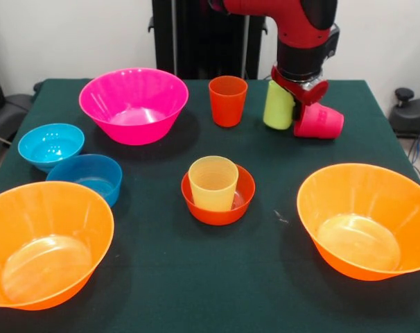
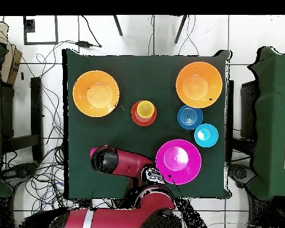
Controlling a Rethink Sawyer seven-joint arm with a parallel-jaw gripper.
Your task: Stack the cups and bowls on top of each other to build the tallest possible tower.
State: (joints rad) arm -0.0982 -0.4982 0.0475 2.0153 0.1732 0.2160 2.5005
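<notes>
Cups point(image 1: 228, 100): four; bowls point(image 1: 134, 105): six.

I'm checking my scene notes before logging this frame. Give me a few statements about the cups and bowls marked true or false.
1. The yellow cup stands inside the small red-orange bowl. True.
2. The pink cup stands upright. False: it lies on its side beside the lime green cup.
3. The two blue bowls sit next to each other. True.
4. The orange cup is nested in the magenta bowl. False: it stands alone on the table, beside that bowl.
5. The tool is over the large orange bowls. False: it is at the green and pink cups.
</notes>
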